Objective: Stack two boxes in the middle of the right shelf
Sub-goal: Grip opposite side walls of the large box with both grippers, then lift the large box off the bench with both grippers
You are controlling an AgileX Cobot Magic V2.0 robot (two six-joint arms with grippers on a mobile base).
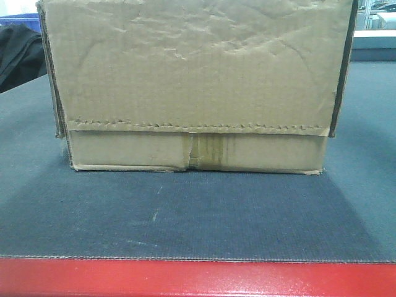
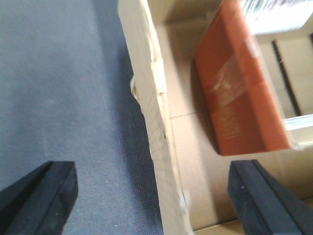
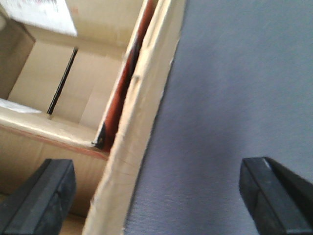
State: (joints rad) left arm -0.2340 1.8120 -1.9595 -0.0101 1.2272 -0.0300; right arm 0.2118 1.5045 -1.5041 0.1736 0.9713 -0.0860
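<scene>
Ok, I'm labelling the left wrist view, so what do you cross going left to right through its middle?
grey table top → upright wall of the cardboard box → box floor → orange-red item lying inside the box

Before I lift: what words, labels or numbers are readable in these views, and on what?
Nothing is legible.
box, front face: plain, no print.
orange item inside it: faint gold marks, too blurred.
white label, left wrist view: dark print, blurred.
second white label, right wrist view: reddish print, blurred.
</scene>
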